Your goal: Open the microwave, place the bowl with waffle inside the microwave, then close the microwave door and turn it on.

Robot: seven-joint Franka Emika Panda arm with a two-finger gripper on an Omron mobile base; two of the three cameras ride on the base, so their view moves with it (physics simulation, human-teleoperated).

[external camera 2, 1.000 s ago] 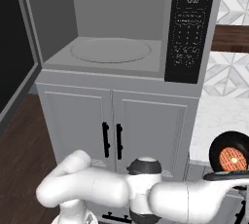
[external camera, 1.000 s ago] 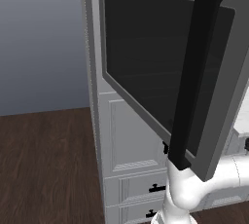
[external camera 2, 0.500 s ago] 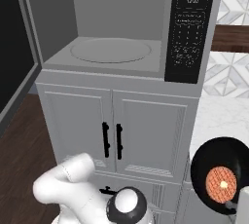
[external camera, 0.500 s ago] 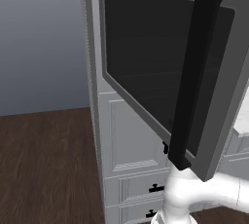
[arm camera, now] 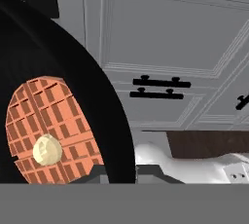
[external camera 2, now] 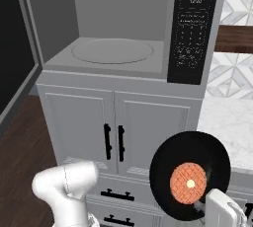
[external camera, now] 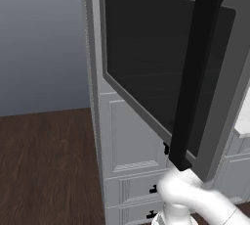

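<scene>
Simulated kitchen, dark wood-plank floor [external camera: 44,160] below a plain grey-blue wall [external camera: 41,38]. White marble counter [external camera 2: 225,122] at right, patterned diamond-tile backsplash [external camera 2: 237,4] above it. Grey panelled cabinet doors [external camera 2: 113,132] with short black handles under the large grey-framed built-in microwave [external camera 2: 118,28]; drawers with black pulls lower down.

Microwave cavity open, pale round turntable [external camera 2: 112,51] bare inside. Black speckled control strip [external camera 2: 194,28] on the right side of the box. Big dark glass microwave door [external camera: 161,67] swung out wide toward the left camera, long black vertical bar handle [external camera: 195,77] running down its near edge.

Round shallow black bowl [external camera 2: 190,175] low at right, in front of the cabinet fronts and beside the counter edge, tipped so its inside faces the camera. Round orange waffle [external camera 2: 188,182] with a pale pat at its centre sitting in it. In hand view, bowl [arm camera: 53,116] and waffle [arm camera: 51,130] close against the lens at left, bowl rim between the dark finger tips of the gripper [arm camera: 119,174], clamped on the rim.

Against half a second ago: bowl further left in right base view and further clear of the frame edge, still tipped; white elbow joint shifted left and up. Door and cavity unchanged.
</scene>
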